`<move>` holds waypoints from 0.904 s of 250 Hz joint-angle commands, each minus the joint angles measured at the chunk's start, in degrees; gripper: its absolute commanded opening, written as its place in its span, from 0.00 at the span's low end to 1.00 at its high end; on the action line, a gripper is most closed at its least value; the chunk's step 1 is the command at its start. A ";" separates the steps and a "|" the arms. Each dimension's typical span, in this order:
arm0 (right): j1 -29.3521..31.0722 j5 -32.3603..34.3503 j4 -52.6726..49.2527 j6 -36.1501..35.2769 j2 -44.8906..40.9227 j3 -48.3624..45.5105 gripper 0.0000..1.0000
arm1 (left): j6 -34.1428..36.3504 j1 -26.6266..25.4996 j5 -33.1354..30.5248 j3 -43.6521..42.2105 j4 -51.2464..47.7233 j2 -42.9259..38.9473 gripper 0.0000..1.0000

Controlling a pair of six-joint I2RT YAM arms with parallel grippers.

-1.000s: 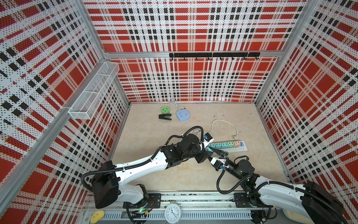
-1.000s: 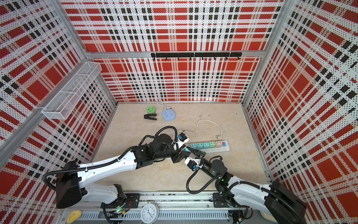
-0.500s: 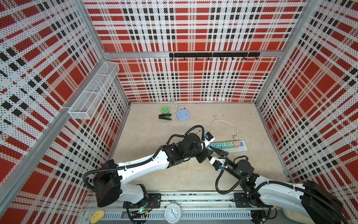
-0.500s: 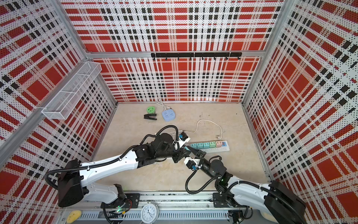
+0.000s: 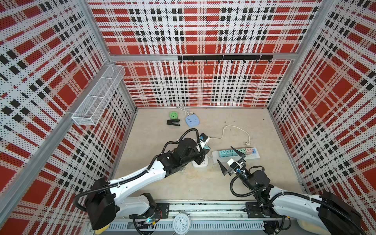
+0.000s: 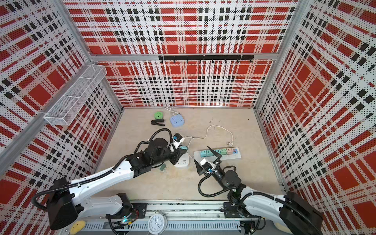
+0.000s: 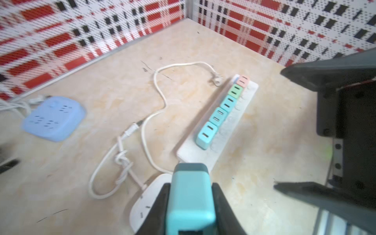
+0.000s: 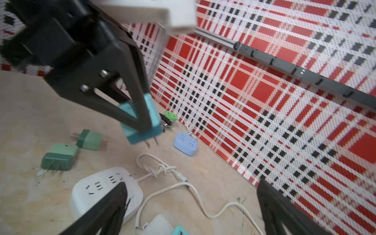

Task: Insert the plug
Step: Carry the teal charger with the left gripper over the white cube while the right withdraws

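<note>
Left wrist view: the teal plug (image 7: 190, 201) hides its prongs, body cut by the frame edge. In both top views the white socket block (image 5: 200, 162) sits partly under the left arm (image 5: 179, 156). The dark green plug (image 8: 58, 158) – prongs blurred.

The only thing I can read anything on is the small round clock (image 5: 181, 223) on the front rail (image 5: 203, 208), well back from the right claw (image 5: 224, 153), down by the arm bases. Its white dial carries black hour numerals, seemingly one to twelve, though too small to make out singly.
</note>
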 commanded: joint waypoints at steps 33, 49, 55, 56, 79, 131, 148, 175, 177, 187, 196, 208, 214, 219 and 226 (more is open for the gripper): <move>-0.12 19.96 -1.98 10.96 -13.58 -2.96 1.00 | 10.79 -0.15 -6.46 -1.97 9.23 -8.44 0.00; -1.07 16.69 -12.28 14.01 -19.73 -2.05 1.00 | 11.81 0.61 -8.84 0.14 9.05 -9.72 0.00; -1.51 15.44 -15.84 14.86 -21.86 -1.69 1.00 | 12.98 0.95 -8.88 1.27 8.20 -9.97 0.00; -1.62 15.23 -16.40 15.04 -22.21 -1.67 1.00 | 13.25 1.02 -8.87 1.46 7.97 -9.97 0.00; -3.12 14.91 -24.80 18.14 -28.96 -1.03 1.00 | 20.08 3.21 -6.10 6.75 1.44 -9.66 0.00; -3.69 15.41 -31.02 19.56 -40.78 -4.15 1.00 | 35.04 9.17 0.99 16.32 -21.19 -5.76 0.00; -4.27 16.49 -32.93 20.50 -42.09 -4.21 1.00 | 37.72 10.19 2.08 16.97 -25.09 -4.83 0.00; -5.58 16.70 -33.93 22.05 -41.59 -4.12 1.00 | 40.66 10.31 3.27 15.81 -27.44 -3.49 0.00; -5.71 16.58 -33.87 22.13 -41.45 -4.11 1.00 | 40.83 10.27 3.39 15.62 -27.57 -3.37 0.00; -6.39 15.92 -33.76 22.66 -40.61 -4.13 1.00 | 41.62 10.26 4.21 14.98 -27.79 -2.53 0.00; -7.09 15.30 -33.10 23.12 -39.49 -4.19 1.00 | 42.28 10.23 5.22 14.60 -28.00 -1.51 0.00; -7.88 14.36 -32.48 23.62 -37.96 -4.11 1.00 | 42.84 10.03 6.43 14.30 -28.23 0.02 0.00; -8.22 13.98 -32.01 23.82 -37.13 -4.07 1.00 | 43.04 9.94 7.12 14.28 -28.36 0.88 0.00; -8.53 13.73 -31.61 24.06 -36.47 -3.97 1.00 | 43.28 9.88 7.48 14.21 -28.47 1.66 0.00; -8.87 13.16 -31.30 24.25 -35.59 -3.94 1.00 | 43.57 9.64 7.84 14.21 -28.65 2.81 0.00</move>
